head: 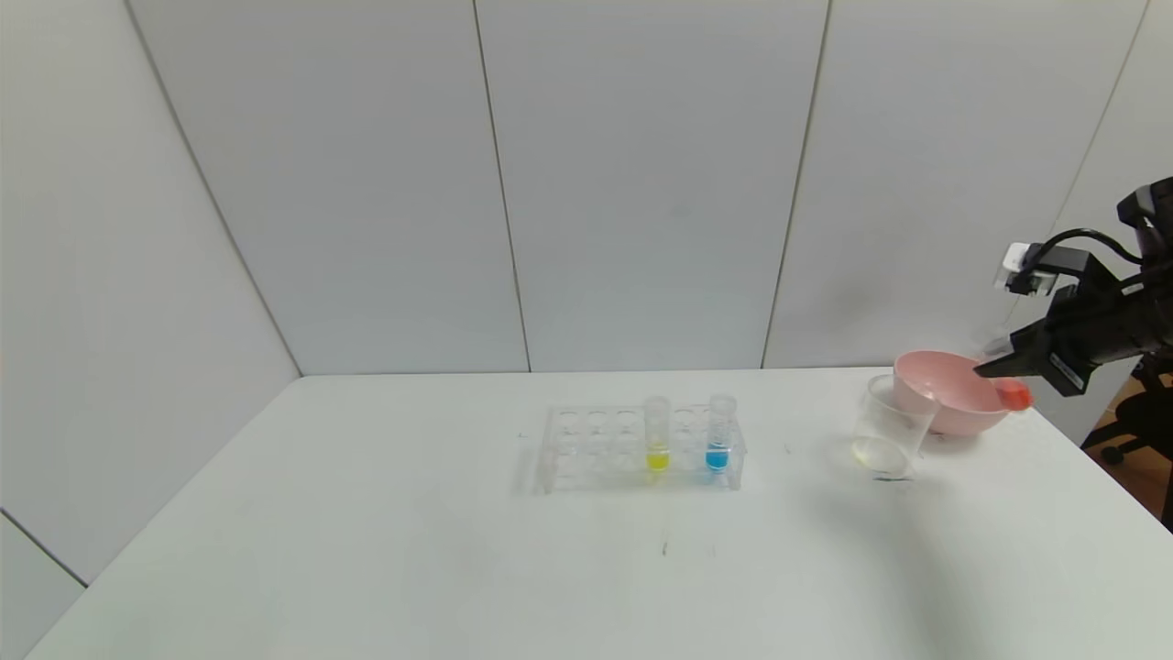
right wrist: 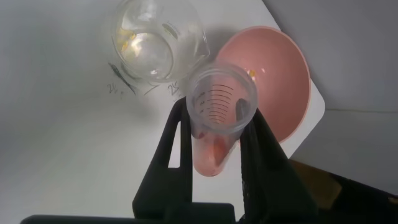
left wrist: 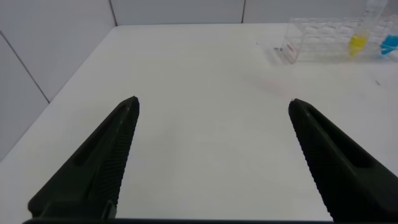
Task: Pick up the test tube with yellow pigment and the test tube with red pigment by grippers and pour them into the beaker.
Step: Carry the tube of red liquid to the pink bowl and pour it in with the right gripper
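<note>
My right gripper [head: 990, 365] is shut on the test tube with red pigment [head: 1014, 395], held tilted over the near right rim of the pink bowl. In the right wrist view the fingers [right wrist: 177, 134] clamp this tube [right wrist: 217, 134]; its open mouth faces the camera and the orange-red liquid lies at its bottom. The clear beaker [head: 887, 438] stands on the table left of the bowl, also seen in the right wrist view [right wrist: 152, 43]. The test tube with yellow pigment [head: 657, 433] stands upright in the clear rack [head: 596, 449]. My left gripper [left wrist: 212, 104] is open and empty over bare table, out of the head view.
A pink bowl [head: 953, 412] sits behind and right of the beaker, near the table's right edge. A tube with blue liquid [head: 720, 433] stands in the rack right of the yellow one. The wall runs along the table's far edge.
</note>
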Controlling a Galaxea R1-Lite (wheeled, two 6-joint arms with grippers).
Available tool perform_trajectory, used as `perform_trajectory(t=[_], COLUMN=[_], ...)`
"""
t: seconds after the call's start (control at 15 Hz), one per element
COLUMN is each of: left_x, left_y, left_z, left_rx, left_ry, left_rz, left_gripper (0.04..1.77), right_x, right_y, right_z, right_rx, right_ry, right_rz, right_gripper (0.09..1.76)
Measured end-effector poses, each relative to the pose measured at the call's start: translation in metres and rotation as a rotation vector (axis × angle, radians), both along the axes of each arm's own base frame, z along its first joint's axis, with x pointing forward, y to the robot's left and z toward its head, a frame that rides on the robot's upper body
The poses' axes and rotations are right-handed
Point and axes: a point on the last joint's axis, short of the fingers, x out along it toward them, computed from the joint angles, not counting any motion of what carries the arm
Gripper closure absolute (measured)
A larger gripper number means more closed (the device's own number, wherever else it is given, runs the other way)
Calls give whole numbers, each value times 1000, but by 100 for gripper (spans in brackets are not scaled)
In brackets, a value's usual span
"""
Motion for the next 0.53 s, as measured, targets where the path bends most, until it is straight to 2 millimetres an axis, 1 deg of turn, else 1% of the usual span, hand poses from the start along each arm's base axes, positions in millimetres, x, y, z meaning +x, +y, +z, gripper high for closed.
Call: perform_trajectory(t=[0.27,0.4,0.53], left_x=[0,0,0], left_y=[0,0,0], left_z=[0,0,0], left_rx=[0,0,0], left_ry=[0,0,0], left_rz=[0,0,0], left_gripper=[9,9,9], right_x=[6,6,10], right_y=[12,20,30], right_z=[9,15,16], right_rx=[-110,-139,-187], right_ry=[49,90,108], right_rz=[16,24,25], right_gripper=[134,134,134])
